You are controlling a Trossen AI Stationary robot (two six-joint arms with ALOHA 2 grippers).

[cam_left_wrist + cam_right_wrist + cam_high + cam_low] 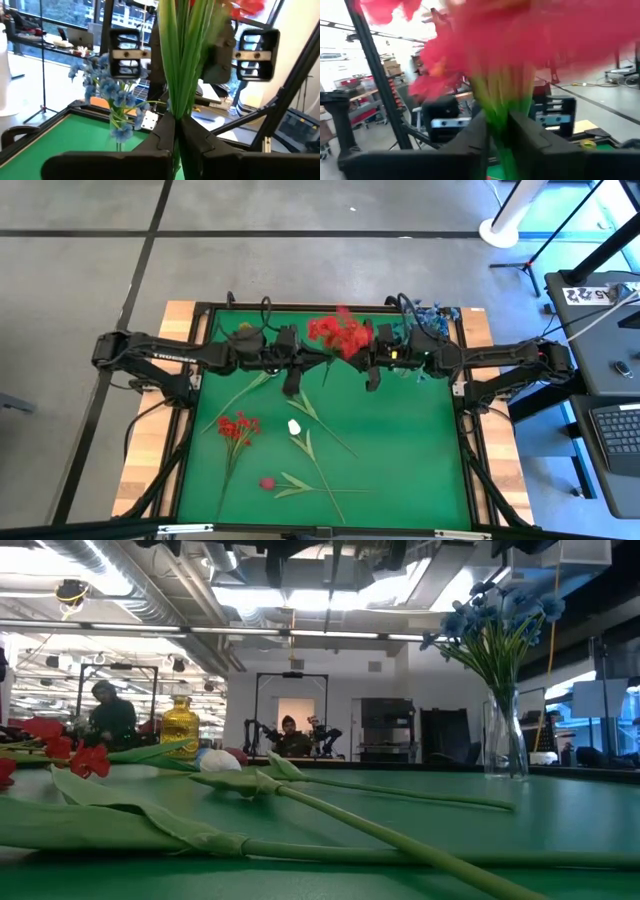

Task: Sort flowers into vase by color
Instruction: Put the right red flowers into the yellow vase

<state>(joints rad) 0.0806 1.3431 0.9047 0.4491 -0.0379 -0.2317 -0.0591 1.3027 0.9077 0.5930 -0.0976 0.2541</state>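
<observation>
Pink bud (267, 482): lies nearest the front edge of the green surface (400, 450), its stem and leaves running toward the right.
White tulip (294, 426): lies flat near mid-surface, stem angled toward the front edge; in the low view its bud (219, 761) shows just behind the long leaves.
Small red stem (238, 426): lies on the left part of the surface, well apart from the white tulip, head toward the back.
Leaf stem (243, 389): a leafy green stem lies slanted just below the left arm, its head mostly hidden under it.
Left gripper (291, 376): raised at the back of the surface, left of centre; its wrist view shows the jaws closed narrow on a sheaf of green stems (185, 60) that stands upright between the fingers.
Right gripper (372, 370): raised at the back, right of centre, facing the left gripper; its wrist view shows the jaws pressed on the green stems just under the blooms.
Red bunch (340, 333): held off the surface between the two grippers, both gripping the same bundle; blooms fill the right wrist view (520, 40), which is blurred, so the exact contact point is probably just below the heads.
Vase (505, 740): clear glass, upright at the back right corner.
Blue flowers (500, 615): standing in the vase.
Room beyond: two people sit behind the surface; a gold vase (181, 725) stands at far left.
</observation>
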